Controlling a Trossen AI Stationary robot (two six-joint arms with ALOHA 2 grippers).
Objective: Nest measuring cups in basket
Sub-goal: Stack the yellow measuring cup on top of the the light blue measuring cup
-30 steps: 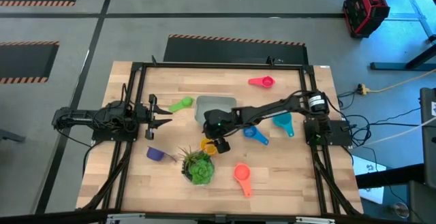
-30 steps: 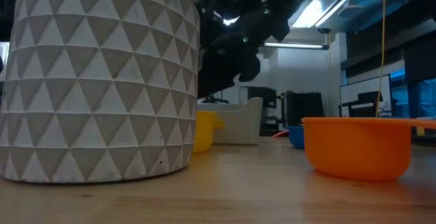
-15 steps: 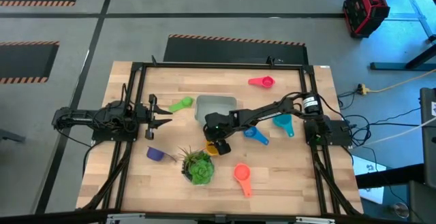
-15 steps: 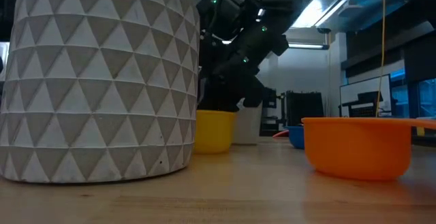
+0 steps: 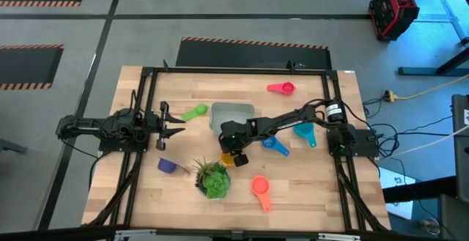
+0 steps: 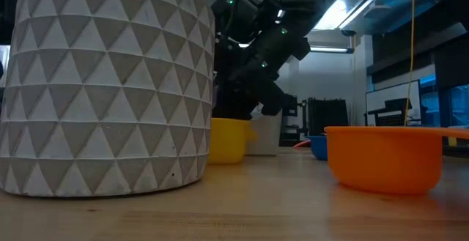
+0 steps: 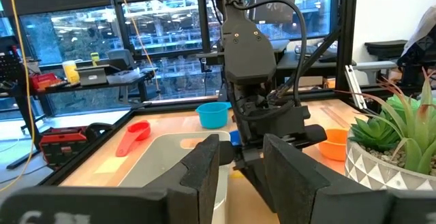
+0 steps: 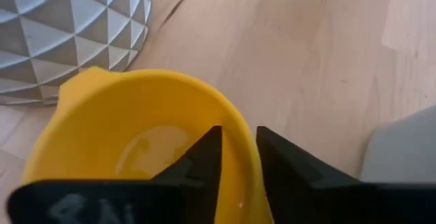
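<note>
A yellow cup [image 8: 143,135], orange cup [image 6: 385,158], pink cup [image 5: 282,89], green cup [image 5: 195,113], purple cup [image 5: 170,166]; white triangle-patterned pot [image 6: 106,83]; pale wooden desk [image 5: 308,190].

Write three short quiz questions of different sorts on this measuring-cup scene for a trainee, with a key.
1. True or false: the right gripper straddles the rim of the yellow plastic measuring cup.
2. Which cup lies nearest the waiting left gripper? A) green plastic cup B) pink plastic cup C) orange-red plastic cup
3. What stands beside the yellow cup?

Key: 1 true; 2 A; 3 the white triangle-patterned plant pot.
</note>
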